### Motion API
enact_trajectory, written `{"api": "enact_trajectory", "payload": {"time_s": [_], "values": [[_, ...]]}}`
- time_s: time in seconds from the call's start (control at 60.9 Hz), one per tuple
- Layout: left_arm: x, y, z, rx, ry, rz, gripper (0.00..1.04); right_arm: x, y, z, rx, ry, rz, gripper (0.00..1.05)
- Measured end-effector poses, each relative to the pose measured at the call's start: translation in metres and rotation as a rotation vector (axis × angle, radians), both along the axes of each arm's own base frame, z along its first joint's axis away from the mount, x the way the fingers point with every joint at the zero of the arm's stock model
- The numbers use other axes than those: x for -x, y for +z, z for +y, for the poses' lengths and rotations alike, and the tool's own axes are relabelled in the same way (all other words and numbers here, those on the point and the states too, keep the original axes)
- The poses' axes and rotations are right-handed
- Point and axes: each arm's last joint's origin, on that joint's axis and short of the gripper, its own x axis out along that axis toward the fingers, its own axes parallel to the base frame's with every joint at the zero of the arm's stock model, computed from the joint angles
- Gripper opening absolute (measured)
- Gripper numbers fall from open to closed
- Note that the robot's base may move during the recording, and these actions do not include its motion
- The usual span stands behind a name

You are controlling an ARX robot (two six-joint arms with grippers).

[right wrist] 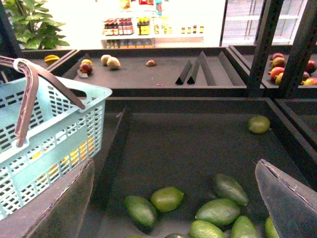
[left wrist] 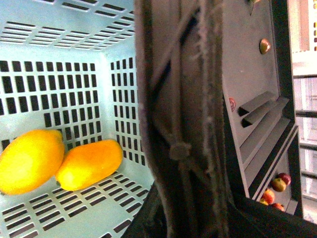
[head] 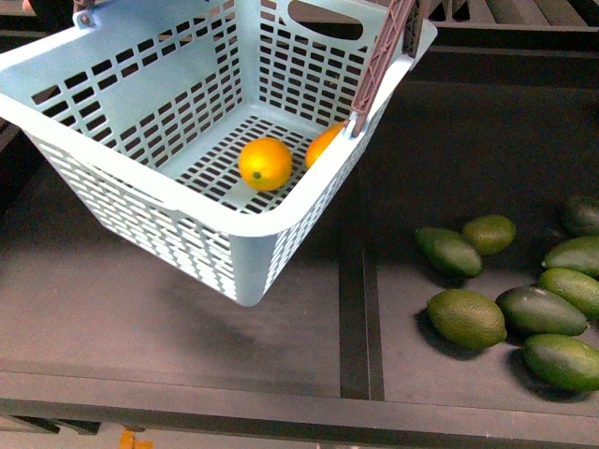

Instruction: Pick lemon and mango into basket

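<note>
With both fruits already in the light aqua slotted plastic basket (head: 140, 201), I note: round yellow lemon (head: 265, 164) and orange-yellow mango (head: 323, 143) close together on its floor. Smooth, firm, roll-prone; grip mid-body. Right gripper (right wrist: 173, 198) jaws wide, empty. Left gripper state: closed on the basket's handle.

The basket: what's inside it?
Inside the basket lie the lemon and the mango, side by side on its slotted floor. Its wall and handle partly cover the mango in the front view.
</note>
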Motion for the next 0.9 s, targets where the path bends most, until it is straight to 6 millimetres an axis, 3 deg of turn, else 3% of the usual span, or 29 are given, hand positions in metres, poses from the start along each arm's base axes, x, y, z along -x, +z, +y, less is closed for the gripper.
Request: {"api": "enact_trajectory", "payload": {"time_s": [0.345,0.591,0.805,0.903], "values": [[-0.035,-0.055,0.038,0.043,0.205,0.052,0.05,0.0,0.0,0.0,0.0,0.0,0.0,0.96],[-0.042,-0.061,0.043,0.067,0.206,0.035,0.05,0.0,0.0,0.0,0.0,0.0,0.0,0.96],[-0.026,-0.072,0.052,0.074,0.186,0.042,0.05,0.0,0.0,0.0,0.0,0.0,0.0,0.96],[-0.017,-0.074,0.056,0.07,0.186,0.064,0.21,0.0,0.0,0.0,0.0,0.0,0.0,0.96]]}}
